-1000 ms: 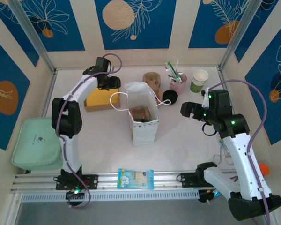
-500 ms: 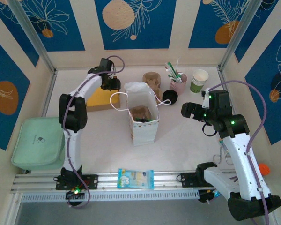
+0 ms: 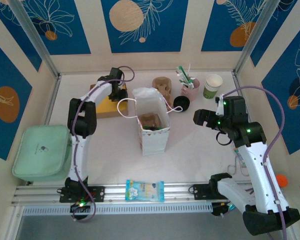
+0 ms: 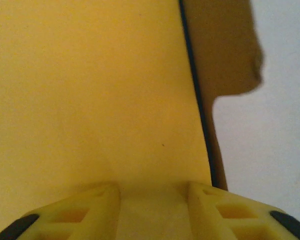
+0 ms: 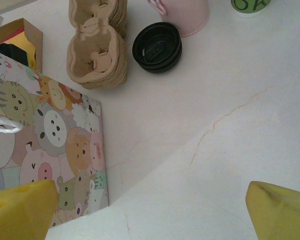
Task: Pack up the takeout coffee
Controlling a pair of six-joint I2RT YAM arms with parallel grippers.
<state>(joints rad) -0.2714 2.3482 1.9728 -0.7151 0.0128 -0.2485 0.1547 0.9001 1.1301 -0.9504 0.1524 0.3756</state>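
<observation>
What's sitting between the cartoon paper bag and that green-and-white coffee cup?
In the top view, a black round lid lies between them; the pink utensil cup stands beside the coffee cup.

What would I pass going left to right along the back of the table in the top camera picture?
First the yellow box → cardboard cup carrier → pink cup of utensils → takeout coffee cup.

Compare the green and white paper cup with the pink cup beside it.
The paper cup is white above a green band; the pink cup is pink all over. Utensils stick out of the pink cup; nothing sticks out of the paper cup. Both stand upright on the table.
</observation>
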